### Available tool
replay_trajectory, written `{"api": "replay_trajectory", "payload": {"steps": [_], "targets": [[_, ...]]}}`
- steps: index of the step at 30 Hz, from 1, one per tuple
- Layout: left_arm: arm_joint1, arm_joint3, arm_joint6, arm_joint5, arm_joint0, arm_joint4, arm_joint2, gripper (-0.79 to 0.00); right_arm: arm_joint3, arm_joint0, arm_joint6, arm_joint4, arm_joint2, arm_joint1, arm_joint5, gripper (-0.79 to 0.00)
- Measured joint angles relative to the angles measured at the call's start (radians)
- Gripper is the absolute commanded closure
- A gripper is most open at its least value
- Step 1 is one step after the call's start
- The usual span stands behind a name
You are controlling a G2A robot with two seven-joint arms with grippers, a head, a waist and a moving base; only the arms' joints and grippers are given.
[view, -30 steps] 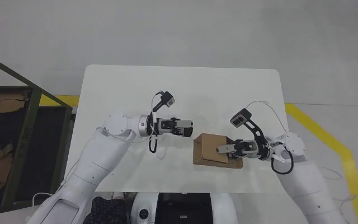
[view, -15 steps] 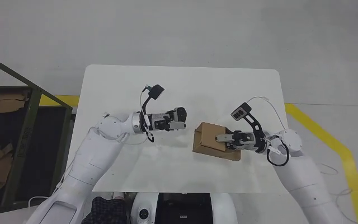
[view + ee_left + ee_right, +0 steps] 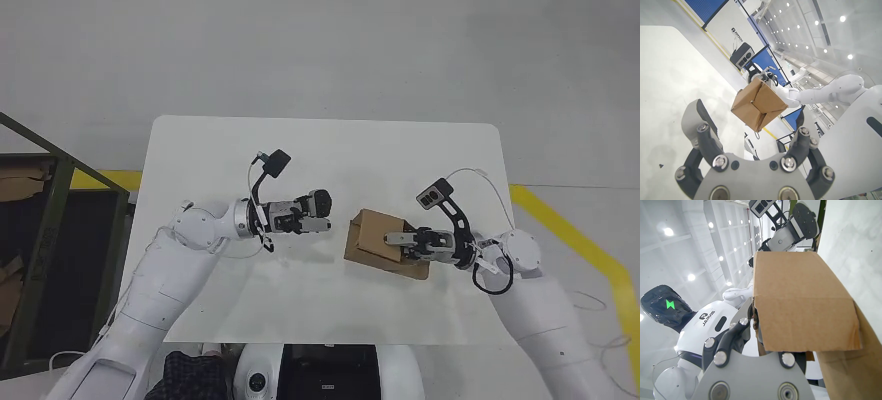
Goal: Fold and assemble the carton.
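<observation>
Right gripper (image 3: pixel 393 241) pinches 1 wall of your brown carton (image 3: pixel 368 236) over the table (image 3: pixel 400 150); your left gripper (image 3: pixel 326 223), jaws spread, faces its folded end, not touching.

You have the carton (image 3: pixel 372 243) over the table's (image 3: pixel 400 150) near edge, right of centre. The left gripper (image 3: pixel 327 224) is just left of it, and the right gripper (image 3: pixel 393 240) grips it from the right.

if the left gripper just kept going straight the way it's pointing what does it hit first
The carton: its folded end faces the left gripper, framed between the open fingers in the left wrist view. The top view shows a gap between them; exact height match is unclear.
</observation>
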Motion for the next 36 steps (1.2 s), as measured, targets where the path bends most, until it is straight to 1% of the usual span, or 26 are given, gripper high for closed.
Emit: {"api": "replay_trajectory", "payload": {"steps": [2,4,6,7,10,12,14,17,22,27,30,33,36], "targets": [[0.0,-0.014,0.027,0.0,0.002,0.02,-0.007,-0.785,-0.009,-0.008,-0.027,-0.005,-0.003,-0.001,0.01,0.0],[0.001,-0.025,0.072,-0.03,0.004,0.058,-0.015,-0.785,-0.011,-0.014,-0.06,-0.001,-0.004,-0.002,0.019,0.0],[0.0,-0.025,0.099,-0.085,0.005,0.077,-0.014,-0.785,-0.005,-0.013,-0.07,0.016,-0.006,-0.005,0.022,0.0],[-0.001,-0.015,0.112,-0.132,0.003,0.087,-0.012,-0.785,0.002,-0.011,-0.07,0.032,-0.007,-0.007,0.023,0.0],[-0.003,0.029,0.165,-0.227,-0.01,0.127,0.009,-0.785,0.031,0.005,-0.062,0.058,-0.011,-0.011,0.024,0.0],[-0.002,0.054,0.204,-0.261,-0.023,0.164,0.028,-0.785,0.046,0.015,-0.053,0.067,-0.013,-0.013,0.025,0.0],[0.0,0.059,0.211,-0.268,-0.039,0.219,0.043,-0.785,0.061,0.025,-0.046,0.072,-0.016,-0.015,0.026,0.0],[0.002,0.03,0.222,-0.266,-0.042,0.283,0.048,-0.785,0.077,0.035,-0.036,0.078,-0.018,-0.017,0.03,0.0],[0.008,-0.029,0.316,-0.266,-0.028,0.396,0.05,-0.785,0.097,0.046,-0.019,0.088,-0.037,-0.024,0.038,0.0],[0.023,-0.039,0.401,-0.266,-0.039,0.551,0.079,-0.785,0.115,0.06,-0.013,0.087,-0.046,-0.029,0.034,0.0],[0.035,-0.047,0.493,-0.266,-0.052,0.7,0.116,-0.785,0.12,0.068,-0.008,0.083,-0.047,-0.031,0.028,0.0],[0.05,-0.047,0.65,-0.266,-0.066,0.874,0.16,-0.785,0.123,0.073,-0.005,0.08,-0.048,-0.033,0.024,0.0],[0.068,-0.027,0.855,-0.266,-0.084,1.051,0.21,-0.785,0.123,0.075,-0.002,0.078,-0.05,-0.035,0.02,0.0]]}}
